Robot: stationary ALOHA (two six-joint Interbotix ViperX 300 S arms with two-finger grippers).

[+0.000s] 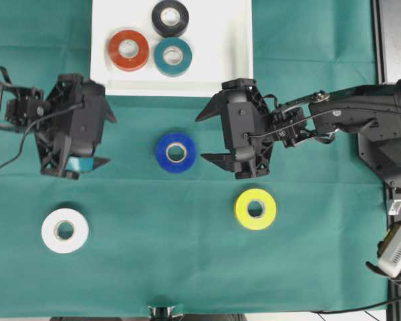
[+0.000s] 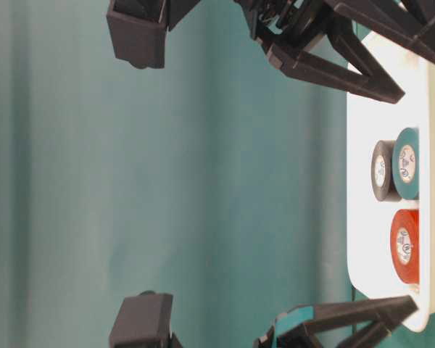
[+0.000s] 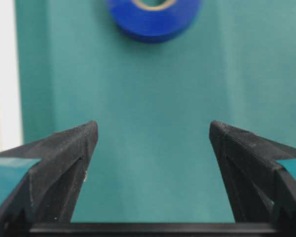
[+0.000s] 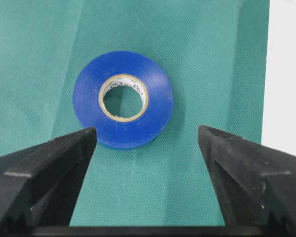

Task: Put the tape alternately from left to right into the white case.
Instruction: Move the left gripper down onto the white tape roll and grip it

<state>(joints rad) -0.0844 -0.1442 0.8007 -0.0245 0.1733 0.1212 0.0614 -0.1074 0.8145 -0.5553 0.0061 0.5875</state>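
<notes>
White case (image 1: 234, 40) sits at the far edge of the table (image 1: 321, 267), which is covered in green cloth; inside it lie the black roll (image 1: 170, 17), red-orange roll (image 1: 128, 50) and teal roll (image 1: 173, 56), the teal just beside the black and near the red-orange. On the cloth: blue roll (image 1: 176, 152) flat between the two arms, white roll (image 1: 65, 230) near left, yellow roll (image 1: 255, 208) near right. Left claw (image 1: 101, 137) jaws wide apart, nothing between them, blue roll ahead of it. Right claw (image 1: 212, 137) jaws also wide apart, empty, pointed at the blue roll, close but not touching.
</notes>
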